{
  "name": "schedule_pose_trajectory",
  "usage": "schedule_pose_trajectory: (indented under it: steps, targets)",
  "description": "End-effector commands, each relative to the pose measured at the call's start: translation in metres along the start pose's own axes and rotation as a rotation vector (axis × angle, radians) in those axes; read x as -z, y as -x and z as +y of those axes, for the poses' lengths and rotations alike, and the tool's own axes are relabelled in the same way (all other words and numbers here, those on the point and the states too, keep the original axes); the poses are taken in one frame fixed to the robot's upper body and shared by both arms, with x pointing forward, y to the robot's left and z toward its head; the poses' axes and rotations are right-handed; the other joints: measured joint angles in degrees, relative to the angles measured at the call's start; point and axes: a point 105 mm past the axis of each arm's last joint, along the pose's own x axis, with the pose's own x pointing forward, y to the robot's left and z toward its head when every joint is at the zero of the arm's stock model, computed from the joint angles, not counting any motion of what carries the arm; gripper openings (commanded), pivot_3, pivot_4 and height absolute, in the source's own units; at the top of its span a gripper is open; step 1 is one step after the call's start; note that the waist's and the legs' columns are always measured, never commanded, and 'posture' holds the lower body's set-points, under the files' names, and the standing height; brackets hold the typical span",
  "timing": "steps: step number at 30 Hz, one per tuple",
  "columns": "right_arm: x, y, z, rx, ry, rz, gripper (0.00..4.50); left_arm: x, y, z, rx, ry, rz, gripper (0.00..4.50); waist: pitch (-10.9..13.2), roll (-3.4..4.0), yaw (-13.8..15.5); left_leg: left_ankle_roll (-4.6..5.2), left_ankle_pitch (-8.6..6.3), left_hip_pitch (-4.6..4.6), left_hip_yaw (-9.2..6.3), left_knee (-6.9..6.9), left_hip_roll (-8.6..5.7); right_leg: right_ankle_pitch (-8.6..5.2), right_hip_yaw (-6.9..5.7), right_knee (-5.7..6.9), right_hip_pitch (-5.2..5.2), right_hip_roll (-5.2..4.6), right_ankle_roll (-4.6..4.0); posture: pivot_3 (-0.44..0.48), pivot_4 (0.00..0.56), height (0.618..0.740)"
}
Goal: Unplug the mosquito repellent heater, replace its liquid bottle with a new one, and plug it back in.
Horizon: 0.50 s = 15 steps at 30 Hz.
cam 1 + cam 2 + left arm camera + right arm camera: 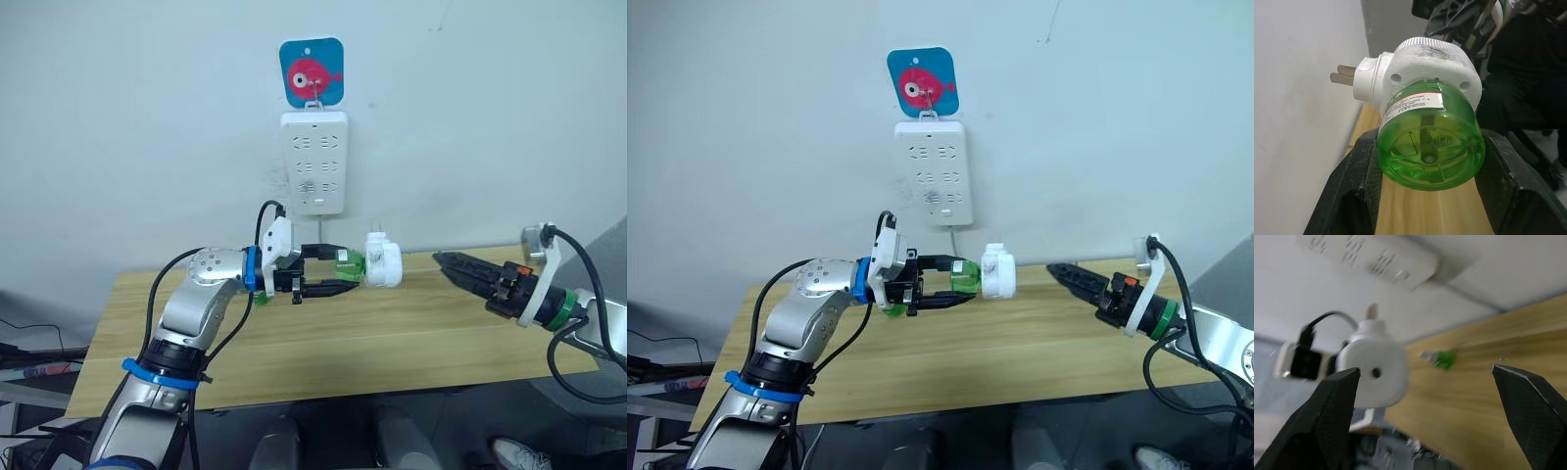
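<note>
Even, soft light is cast over the wall [147, 117] — shadows stay faint — while the right wrist view is blurred throughout.

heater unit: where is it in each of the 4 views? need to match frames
Left eye: mosquito repellent heater at centre, below the power strip, its green bottle in the left gripper.
Right eye: centre, just right of middle.
Left wrist: upper middle, prongs toward the wall.
Right wrist: left of centre, between the open fingers.
Shared landmark: the power strip; the left wrist view lacks it.
</note>
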Motion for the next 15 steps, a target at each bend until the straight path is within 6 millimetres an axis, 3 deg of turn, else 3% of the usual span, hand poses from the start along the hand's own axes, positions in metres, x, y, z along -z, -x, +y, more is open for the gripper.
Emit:
schedule_pose_trajectory:
  steps: [1,7,15]
  targets:
    - [0.011,-0.006,0.019,-0.128,0.008,0.116,4.50,-0.013,-0.003,-0.014,0.076,-0.063,-0.021,2.28,0.0,0.00,0.2,0.00,0.00,0.00,0.00,0.00,0.00,0.00,0.00,-0.01,0.02,-0.01,0.00,-0.017,0.162,0.732]
    - [0.016,-0.020,0.023,-0.187,-0.014,0.190,4.50,-0.016,-0.003,-0.022,0.114,-0.063,-0.022,2.28,0.0,-0.02,1.1,0.02,-0.01,0.01,-0.01,0.05,-0.01,0.00,-0.01,-0.01,0.02,-0.02,0.00,0.002,0.164,0.732]
    - [0.023,-0.037,0.046,-0.322,0.017,0.220,4.50,-0.017,-0.003,-0.030,0.107,-0.079,-0.033,2.28,0.0,-0.03,1.6,0.04,-0.02,-0.01,-0.05,0.04,0.00,0.00,-0.03,-0.04,0.02,-0.02,0.00,0.013,0.159,0.732]
